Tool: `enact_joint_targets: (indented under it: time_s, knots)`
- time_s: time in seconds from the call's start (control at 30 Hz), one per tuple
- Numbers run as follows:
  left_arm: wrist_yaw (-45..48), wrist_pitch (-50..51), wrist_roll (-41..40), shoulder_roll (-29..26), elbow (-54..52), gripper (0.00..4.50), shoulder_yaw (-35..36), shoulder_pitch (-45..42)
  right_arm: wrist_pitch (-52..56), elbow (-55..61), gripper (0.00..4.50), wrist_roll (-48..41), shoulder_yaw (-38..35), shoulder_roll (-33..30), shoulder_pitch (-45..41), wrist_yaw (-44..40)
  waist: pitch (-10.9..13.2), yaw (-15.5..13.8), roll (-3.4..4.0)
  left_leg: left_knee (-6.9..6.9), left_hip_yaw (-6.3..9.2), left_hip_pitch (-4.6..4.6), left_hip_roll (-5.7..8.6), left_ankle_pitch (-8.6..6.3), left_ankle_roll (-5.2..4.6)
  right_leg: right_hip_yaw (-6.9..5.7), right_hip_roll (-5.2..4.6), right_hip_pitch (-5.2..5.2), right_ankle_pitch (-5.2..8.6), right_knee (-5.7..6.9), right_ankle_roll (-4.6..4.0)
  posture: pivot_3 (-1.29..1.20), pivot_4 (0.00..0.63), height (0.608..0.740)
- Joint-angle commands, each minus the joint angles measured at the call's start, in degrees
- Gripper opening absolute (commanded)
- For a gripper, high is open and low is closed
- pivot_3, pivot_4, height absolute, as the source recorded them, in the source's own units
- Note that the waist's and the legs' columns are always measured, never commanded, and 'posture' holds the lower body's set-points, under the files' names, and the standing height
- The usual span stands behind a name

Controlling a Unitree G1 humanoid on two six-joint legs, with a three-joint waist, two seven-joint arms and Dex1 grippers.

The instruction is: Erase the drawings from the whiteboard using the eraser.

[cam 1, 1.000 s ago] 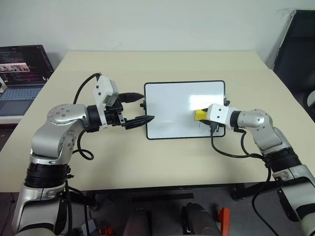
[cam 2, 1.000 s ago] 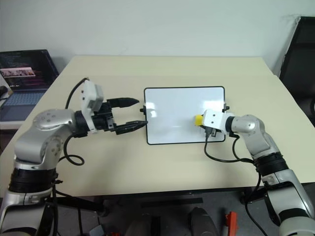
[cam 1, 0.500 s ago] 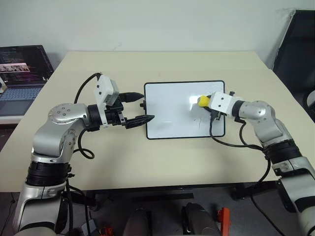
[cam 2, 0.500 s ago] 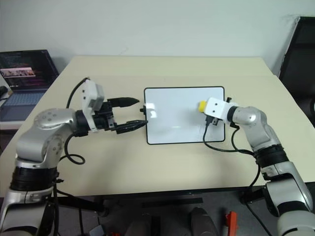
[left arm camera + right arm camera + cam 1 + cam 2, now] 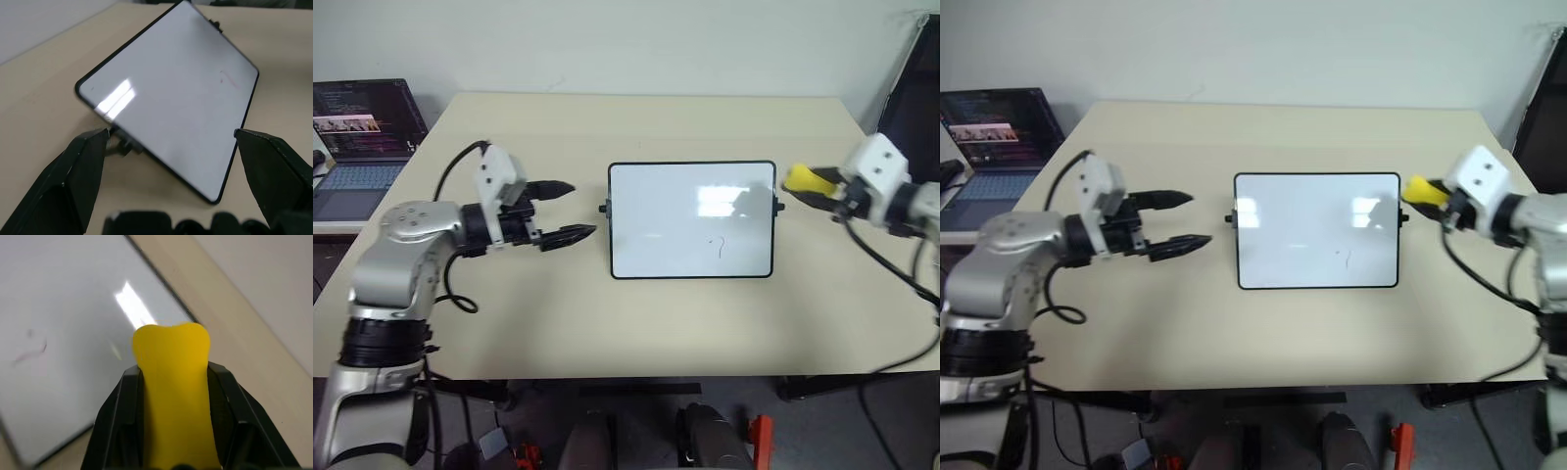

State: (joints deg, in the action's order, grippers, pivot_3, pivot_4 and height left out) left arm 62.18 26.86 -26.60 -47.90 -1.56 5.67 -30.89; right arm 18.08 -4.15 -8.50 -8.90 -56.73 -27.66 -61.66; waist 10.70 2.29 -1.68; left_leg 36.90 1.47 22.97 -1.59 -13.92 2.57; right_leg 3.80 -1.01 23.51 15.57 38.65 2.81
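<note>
The whiteboard point(image 5: 692, 219) lies flat near the middle of the table point(image 5: 607, 323), long edge across, and serves as the reference for all positions below. One small dark drawing point(image 5: 720, 247), a hook-like stroke, is visible on the board's lower right quarter; the rest of the surface reads clean apart from light reflections. The eraser point(image 5: 800, 179) is off the board, just beyond its right edge near the upper right corner and apparently raised above the table, clamped between the two fingers of the right gripper point(image 5: 172, 396). The yellow lump bulges out past the fingertips, which suggests a soft, light, compressible piece; judged from that, it should be held low on its body as now, leaving the bulging end free to wipe. The left gripper point(image 5: 563, 211) stands to the left of the board, fingers spread apart and empty, pointing at the board's left edge without touching it. The board looks thin, stiff and glossy, so it is likely to slide on the table under a wiping stroke; bracing it at the framed left edge or side knob point(image 5: 605, 208) seems the sound hold. A laptop point(image 5: 357, 137) sits well to the left of the board.
</note>
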Motion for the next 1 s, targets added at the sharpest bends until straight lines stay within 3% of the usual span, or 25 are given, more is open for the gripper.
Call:
enact_joint_targets:
  time_s: [0.03, 0.8, 0.87, 1.0]
  knots:
    - [0.9, 0.2, -1.3, -1.1, -3.3, 4.5, 1.7, 1.0, -0.3, 2.2, 1.36, -1.6, -3.2, -3.4, 2.8, -2.0, 0.0, 0.0, 0.01, 0.01, -0.03, 0.0, 0.0, -0.02, 0.01, 0.03, -0.01, 0.0, 0.01, -0.01, 0.01, 0.0, 0.15, 0.74]
    - [0.3, 0.9, -2.2, 0.1, -5.0, 4.5, 1.4, 0.8, 0.7, 3.2, 1.36, -3.5, 0.9, 0.3, -3.4, 1.1, 0.0, 0.8, 0.01, 0.11, -0.06, -0.11, 0.01, -0.01, 0.03, 0.12, 0.02, -0.04, 0.02, 0.21, 0.02, 0.0, 0.15, 0.74]
    - [0.5, 0.8, -2.2, 0.1, -4.8, 4.5, 1.3, 0.8, 1.8, 5.0, 1.36, -4.5, 1.5, 2.3, -3.9, 1.7, 0.0, 0.9, 0.01, 0.11, -0.06, -0.12, 0.01, -0.01, 0.03, 0.12, 0.03, -0.04, 0.02, 0.22, 0.02, 0.0, 0.15, 0.74]
    - [0.4, 0.4, -1.6, 1.2, -4.1, 4.5, 0.0, -0.1, 0.4, 8.9, 1.36, -0.6, 8.9, 12.1, -4.8, 7.8, 0.0, 1.4, 0.0, 0.12, -0.05, -0.19, -0.05, -0.01, 0.03, 0.14, 0.1, -0.04, 0.01, 0.28, 0.01, 0.0, 0.15, 0.74]
